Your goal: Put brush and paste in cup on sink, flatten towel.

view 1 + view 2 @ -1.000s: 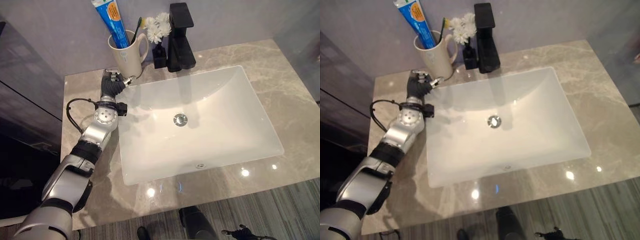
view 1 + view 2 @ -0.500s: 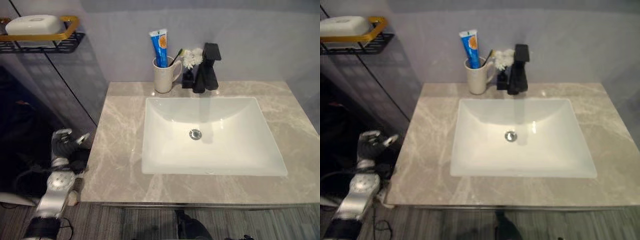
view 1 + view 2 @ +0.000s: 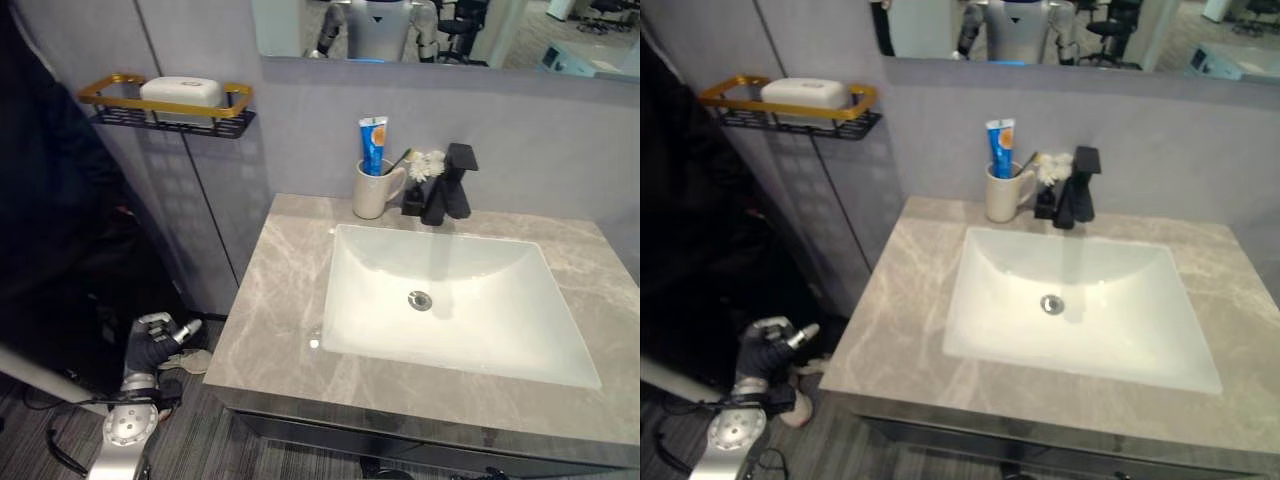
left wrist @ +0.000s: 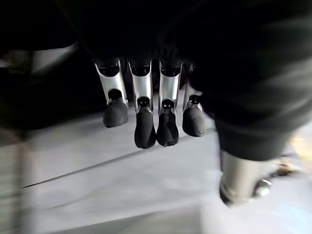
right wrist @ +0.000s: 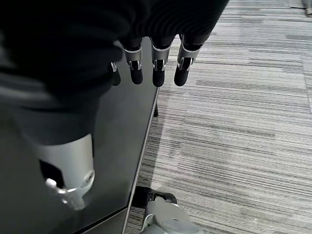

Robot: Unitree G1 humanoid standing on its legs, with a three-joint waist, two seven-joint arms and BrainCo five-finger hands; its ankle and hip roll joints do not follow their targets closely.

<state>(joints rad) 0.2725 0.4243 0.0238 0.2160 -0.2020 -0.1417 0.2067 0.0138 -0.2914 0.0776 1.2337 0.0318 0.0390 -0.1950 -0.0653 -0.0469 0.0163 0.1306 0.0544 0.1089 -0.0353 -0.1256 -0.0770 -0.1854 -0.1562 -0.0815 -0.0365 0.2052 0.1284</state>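
Bathroom corner: grey wall, mirror above, grey marble counter with a white rectangular sink set into it, striped carpet floor below. High on the wall, far above the left hand, a gold-rimmed black shelf carries a white soap box.

Left hand hangs low, off the counter's near corner, above the floor. Its wrist view shows fingers curled in, holding nothing. Right hand hangs beside a dark cabinet panel over the carpet; its fingers are loose and likewise empty.

Cup stands at the counter's back edge, well up and away from the left hand, just beside the black faucet and a small white flower. Blue paste and brush already stand in it. That part looks done.

Remaining, as I judge it: the towel.

Risks:
- Shelf is high, with a raised rim; a reach from this low start could catch the rail and drag the soap box off onto the floor.
- An arm swinging up close to the counter edge could clip it.
- Cup is top-heavy with the tall tube; a stray brush could tip it into the sink.
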